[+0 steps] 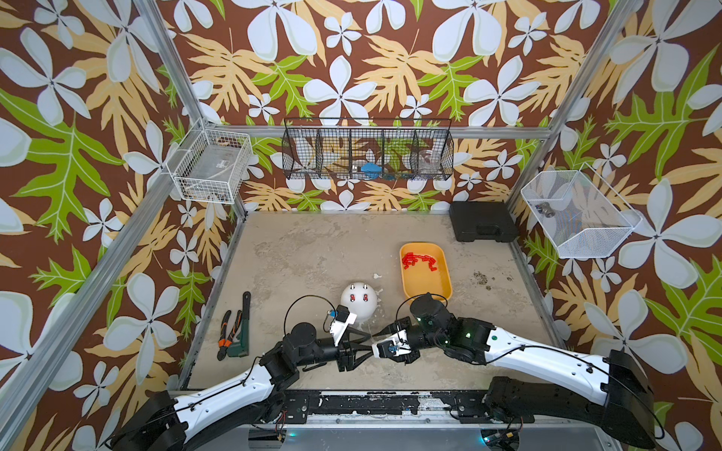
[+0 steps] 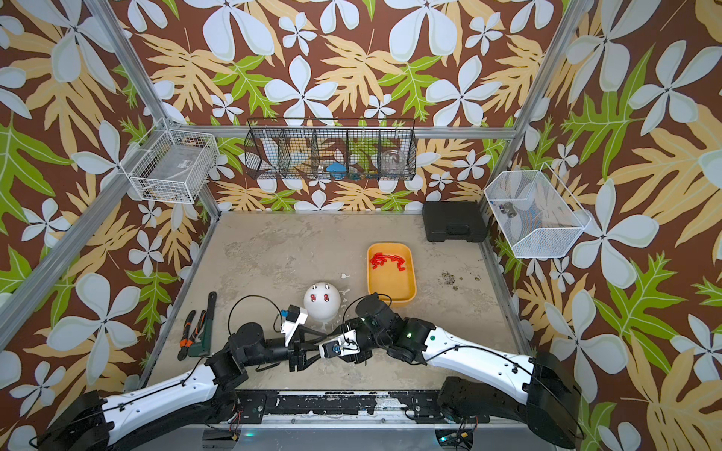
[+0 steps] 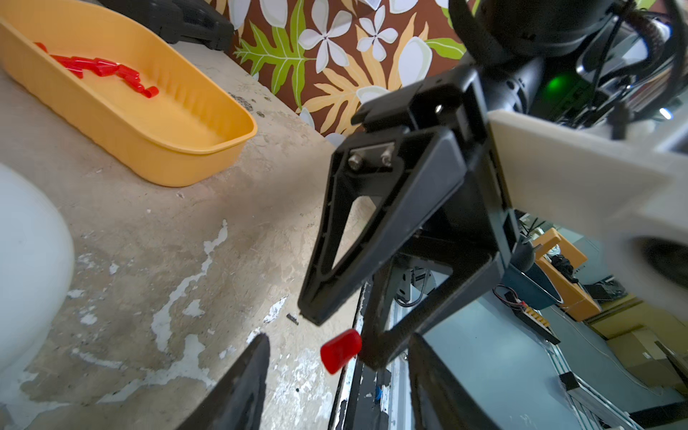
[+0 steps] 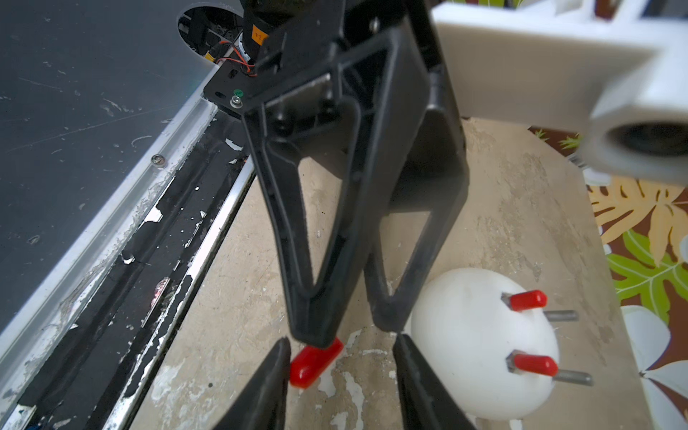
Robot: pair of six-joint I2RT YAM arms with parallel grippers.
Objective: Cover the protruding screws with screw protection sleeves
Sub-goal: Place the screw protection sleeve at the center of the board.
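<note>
Top views both show the mottled beige table [image 1: 304, 254], its far left bare and roomy. An oblong orange-yellow plastic tray [image 1: 426, 291] holds a heap of red screw protection sleeves [image 1: 420, 261]. Nearer the front sits a smooth white dome [image 4: 480, 346]. Just beside it, close to the table's front edge, the left pincer [image 4: 352, 331] and right pincer [image 3: 342, 337] meet tip to tip, both with jaws apart. A loose sleeve [image 4: 315, 362] lies slantwise at their fingertips; whether either holds it I cannot tell. Four parallel protruding screws [image 4: 562, 315] stick out of the dome; two are capped red, two bare.
</note>
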